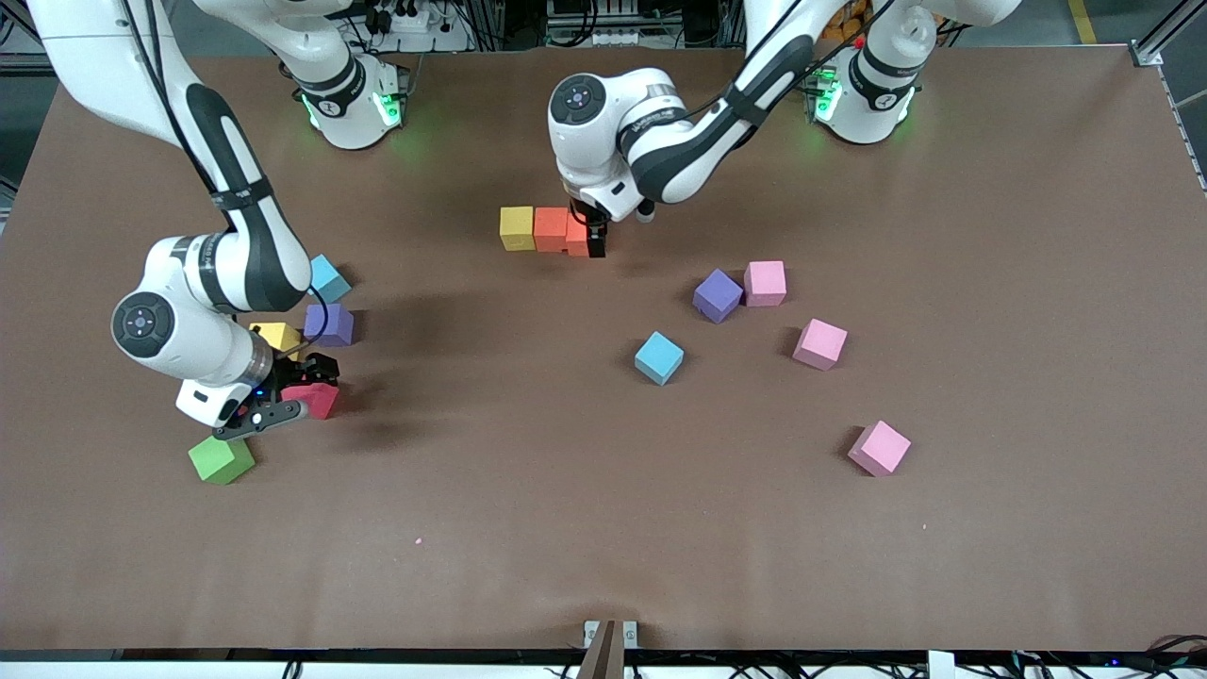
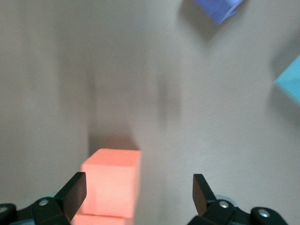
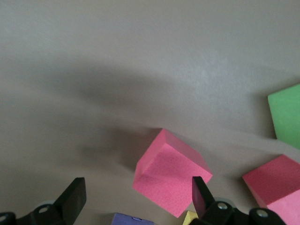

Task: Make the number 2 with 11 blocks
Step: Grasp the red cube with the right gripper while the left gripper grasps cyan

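Number 2 [image 1: 549, 229] barely begun: amounts to one row of three touching cubes, yellow block [image 1: 517, 227], orange block [image 1: 551, 228] and second orange block [image 1: 577, 236], near the middle of the table edge along the robots' bases.

Left gripper [image 1: 596, 241]: well above that row's end, fingers [image 2: 75, 192] spread wide, second orange block well below them, unclamped. Reads as the top row being finished.

Right gripper [image 1: 283, 394]: raised near the table edge at the right arm's end, fingers [image 3: 75, 197] parted above a red block [image 1: 319, 400] lying askew below them, not clamped. Close by: green block [image 1: 222, 459], purple block [image 1: 329, 323], small yellow block [image 1: 276, 335], light blue block [image 1: 327, 278].

Scattered mid-table toward the left arm's end: another purple [image 1: 718, 295], another light blue [image 1: 658, 357], three pink blocks [image 1: 819, 343].

Next, probably: move the left gripper clear, lower the right one and close on the red block squarely despite its skew, then set it touching the second orange block on the side nearer the front camera.
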Available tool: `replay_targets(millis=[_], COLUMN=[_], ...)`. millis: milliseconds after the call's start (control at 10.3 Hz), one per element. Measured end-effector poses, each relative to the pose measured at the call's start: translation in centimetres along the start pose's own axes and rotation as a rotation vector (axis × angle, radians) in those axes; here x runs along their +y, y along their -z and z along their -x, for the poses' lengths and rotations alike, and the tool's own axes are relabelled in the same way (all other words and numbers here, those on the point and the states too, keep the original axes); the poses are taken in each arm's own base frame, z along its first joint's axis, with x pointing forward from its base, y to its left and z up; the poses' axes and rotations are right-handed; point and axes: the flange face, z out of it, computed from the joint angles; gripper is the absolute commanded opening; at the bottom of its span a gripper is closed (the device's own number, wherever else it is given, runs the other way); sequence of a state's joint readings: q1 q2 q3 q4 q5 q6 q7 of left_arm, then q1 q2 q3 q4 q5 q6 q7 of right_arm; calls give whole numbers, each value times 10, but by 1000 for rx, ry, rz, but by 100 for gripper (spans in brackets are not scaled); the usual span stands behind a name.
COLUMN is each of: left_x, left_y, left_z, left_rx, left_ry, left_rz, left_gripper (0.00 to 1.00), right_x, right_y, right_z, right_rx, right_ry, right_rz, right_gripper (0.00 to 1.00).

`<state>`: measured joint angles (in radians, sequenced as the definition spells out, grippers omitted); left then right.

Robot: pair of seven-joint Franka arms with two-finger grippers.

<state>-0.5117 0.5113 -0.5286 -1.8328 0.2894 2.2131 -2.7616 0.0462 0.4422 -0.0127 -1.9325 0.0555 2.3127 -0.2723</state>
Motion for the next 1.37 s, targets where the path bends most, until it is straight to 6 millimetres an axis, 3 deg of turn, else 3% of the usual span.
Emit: replay_targets(millis=[390, 585, 1170, 1365], left_x=[89, 127, 167, 184], left_y=[20, 29, 1, -8], left_z=[-60, -81, -104, -110], left_rx=[-19, -37, -57, -85], left_ry=[39, -63, -493, -545], left_rz=[37, 53, 42, 55], left_gripper=[100, 100, 100, 100], right_x=[26, 38, 39, 39], right_y=[-7, -1, -1, -2], right_z=[5, 4, 3, 3], right_rx=[18, 62, 66, 64], right_ry=[-267, -353, -504, -517], right_rz=[-74, -60, -62, -62], right_gripper=[100, 100, 100, 100])
